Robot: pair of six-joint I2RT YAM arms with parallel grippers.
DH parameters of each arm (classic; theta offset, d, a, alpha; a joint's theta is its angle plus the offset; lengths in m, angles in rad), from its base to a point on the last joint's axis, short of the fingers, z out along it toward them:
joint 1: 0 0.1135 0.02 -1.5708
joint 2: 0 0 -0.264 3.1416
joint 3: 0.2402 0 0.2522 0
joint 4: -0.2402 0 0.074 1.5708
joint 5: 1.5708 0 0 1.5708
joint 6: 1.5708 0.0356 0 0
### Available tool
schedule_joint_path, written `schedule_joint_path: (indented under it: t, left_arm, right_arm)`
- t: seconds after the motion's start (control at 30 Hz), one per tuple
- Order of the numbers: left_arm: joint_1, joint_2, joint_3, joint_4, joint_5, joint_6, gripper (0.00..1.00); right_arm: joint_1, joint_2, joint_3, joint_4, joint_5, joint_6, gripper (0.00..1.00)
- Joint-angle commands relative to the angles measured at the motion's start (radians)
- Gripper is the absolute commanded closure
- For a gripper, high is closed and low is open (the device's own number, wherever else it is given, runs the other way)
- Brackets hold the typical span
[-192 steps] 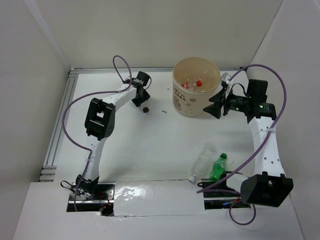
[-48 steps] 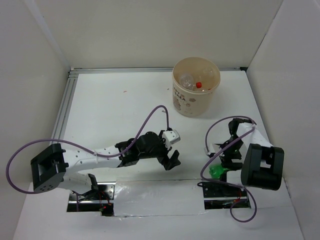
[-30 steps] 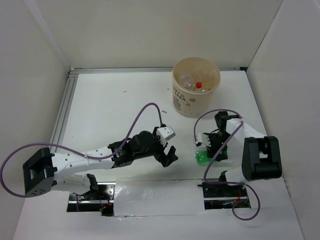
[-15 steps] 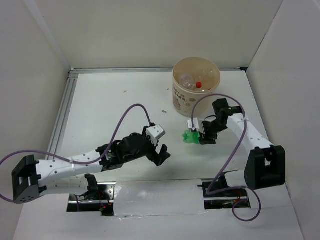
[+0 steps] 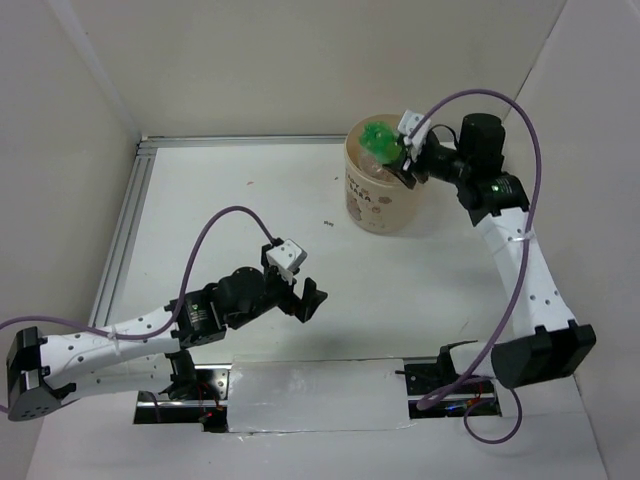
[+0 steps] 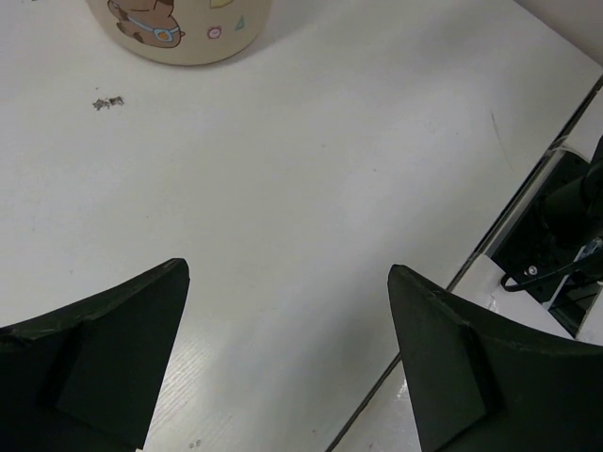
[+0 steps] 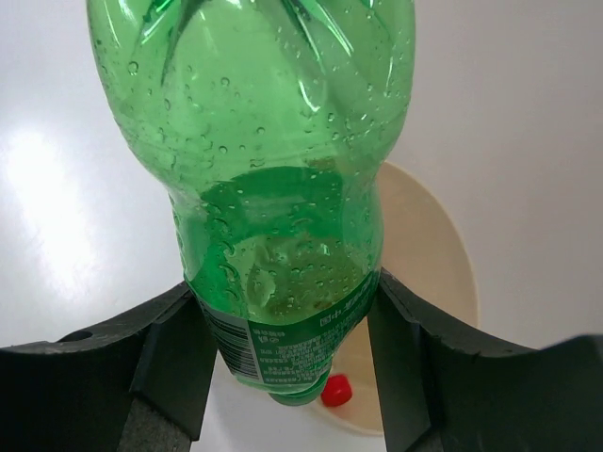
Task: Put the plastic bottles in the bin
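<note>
A green plastic bottle [image 5: 378, 138] hangs above the opening of the round beige bin [image 5: 375, 208] at the back right. My right gripper [image 5: 400, 155] is shut on it. In the right wrist view the green plastic bottle [image 7: 273, 188] fills the frame between the right gripper [image 7: 283, 282] pads. Its neck points down over the bin's rim [image 7: 448, 259], and a red cap [image 7: 334, 389] shows inside the bin. My left gripper [image 5: 305, 300] hovers open over the near middle of the table. In its own view the left gripper [image 6: 287, 273] holds nothing.
The bin's printed lower wall [image 6: 179, 28] shows at the top of the left wrist view. A small dark speck [image 5: 327, 222] lies on the table left of the bin. The table's near edge and the arm mount [image 6: 556, 235] are at the right of that view.
My right gripper has carried the green bottle up from the near right of the table to above the bin. The left arm has moved toward the near side of the table, now fully open.
</note>
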Motion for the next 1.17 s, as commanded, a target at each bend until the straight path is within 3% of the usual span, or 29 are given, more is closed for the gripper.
schedule_joint_path:
  t: [0.0,0.1,0.27,0.3,0.33,0.57,0.7,1.13]
  left_arm:
    - [-0.005,0.013,0.002,0.017,-0.043,-0.027,0.01]
    - [-0.005,0.022,0.013,0.017,-0.055,-0.027,0.01]
    - [-0.005,0.013,0.013,0.027,-0.066,-0.036,0.01]
    - [-0.005,0.013,0.013,0.027,-0.066,-0.036,0.01]
    - [-0.005,0.013,0.013,0.027,-0.066,-0.036,0.01]
    - [-0.005,0.036,0.065,-0.009,-0.112,-0.056,0.01]
    - [-0.005,0.045,0.094,-0.018,-0.158,-0.076,0.01]
    - [0.040,0.073,0.200,-0.074,-0.146,-0.085,0.01]
  right_arm:
    - [0.006,0.111,0.053,0.231,0.139,0.262,0.56]
    - [-0.004,0.189,0.076,0.249,0.168,0.303,0.49]
    - [-0.058,0.283,0.116,0.205,0.182,0.371,0.21]
    - [-0.069,0.283,0.142,0.190,0.182,0.383,0.05]
    - [-0.098,0.292,0.142,0.177,0.158,0.394,0.00]
    - [-0.179,0.222,0.192,0.026,0.093,0.535,0.00]
    - [-0.179,0.122,0.164,-0.048,0.182,0.610,0.00]
    - [-0.179,-0.353,-0.290,-0.036,0.492,0.656,0.00]
